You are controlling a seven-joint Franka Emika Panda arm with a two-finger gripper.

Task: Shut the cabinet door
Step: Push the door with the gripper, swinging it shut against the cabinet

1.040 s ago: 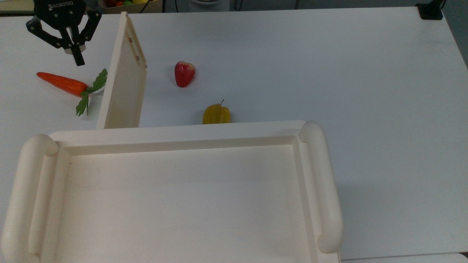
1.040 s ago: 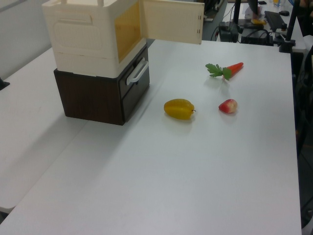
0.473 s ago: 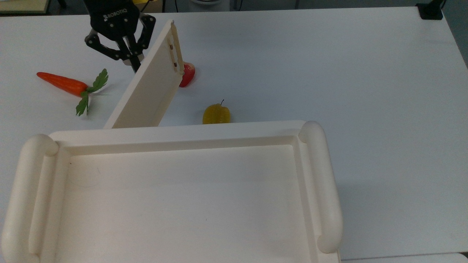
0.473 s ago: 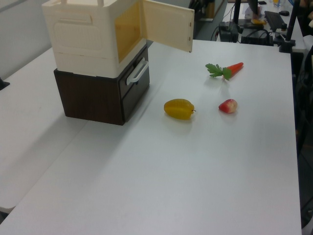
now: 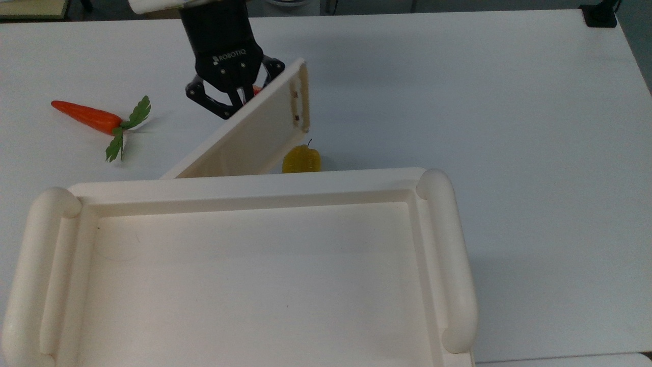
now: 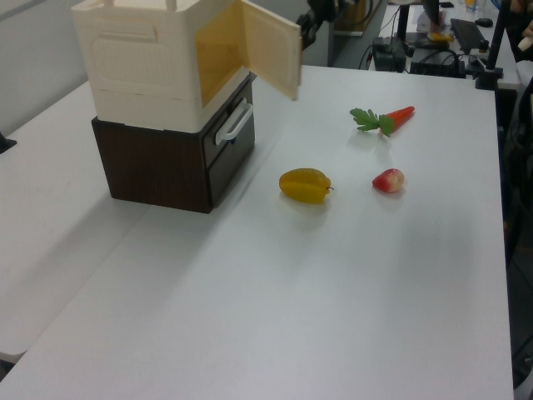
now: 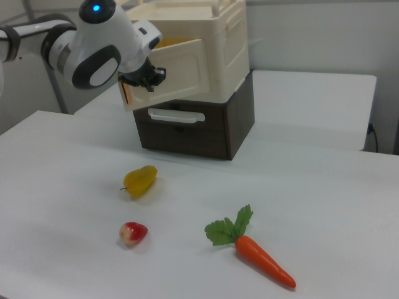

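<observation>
The cabinet door [image 5: 254, 137] stands half open, swung out at an angle from the cabinet [image 5: 244, 186]. My black gripper [image 5: 238, 100] is shut and presses on the door's outer face, its fingertips partly hidden behind the door's top edge. In the left view the door [image 6: 272, 46] juts from the cream cabinet [image 6: 141, 67] with the gripper [image 6: 313, 20] just behind it. In the right view the gripper [image 7: 148, 78] touches the door [image 7: 177, 71] in front of the cabinet [image 7: 218, 37].
The cabinet sits on a dark brown drawer unit [image 6: 166, 167]. On the white table lie a carrot [image 5: 89, 117], a yellow fruit [image 5: 301, 159] close under the door's free edge, and a red fruit [image 6: 388, 180], mostly hidden by the door and gripper in the top view.
The gripper has moved toward the top view's right, pushing the door. The door has swung from nearly straight out to about halfway toward the cabinet front.
</observation>
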